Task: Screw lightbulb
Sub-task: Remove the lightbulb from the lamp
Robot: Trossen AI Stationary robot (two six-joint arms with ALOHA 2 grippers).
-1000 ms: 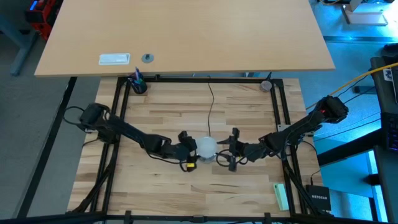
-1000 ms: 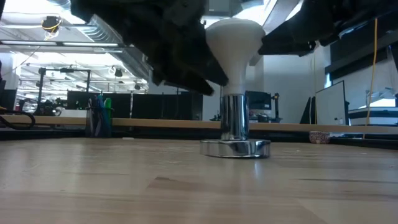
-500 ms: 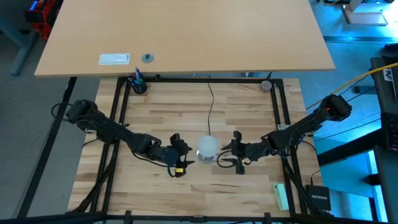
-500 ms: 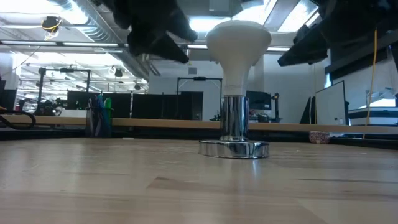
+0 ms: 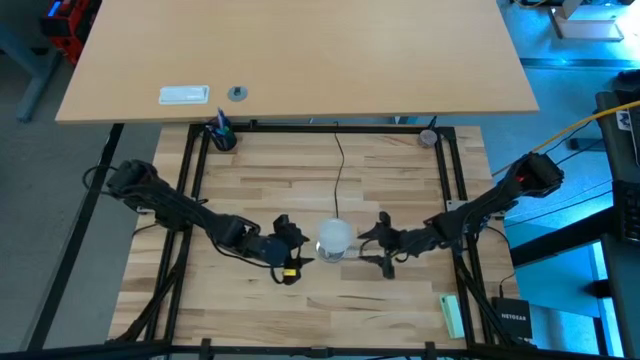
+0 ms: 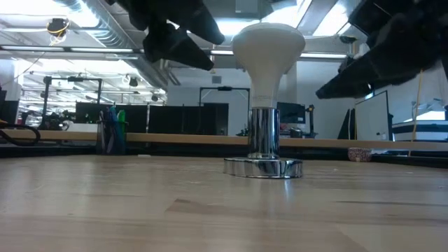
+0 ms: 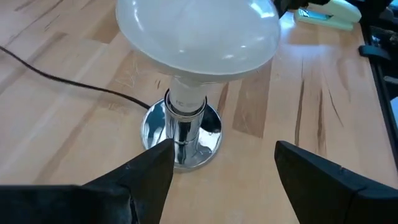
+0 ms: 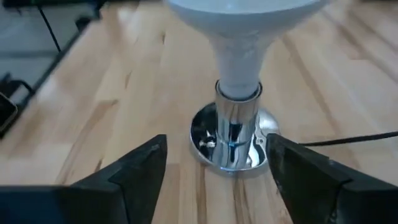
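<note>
Centre frame, the frosted white dome lightbulb [image 5: 334, 238] stands seated in its silver metal socket [image 6: 263, 166]; the left gripper [image 5: 296, 244] and right gripper [image 5: 371, 245] are still close to the bulb, jaws open and empty.

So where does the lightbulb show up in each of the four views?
High view: lightbulb at the table's centre, between the two grippers.
Low view: upright at centre, on the socket.
Left wrist view: upper centre.
Right wrist view: top centre, dome cut off.
Shared landmark: the shiny socket directly under it.
</note>
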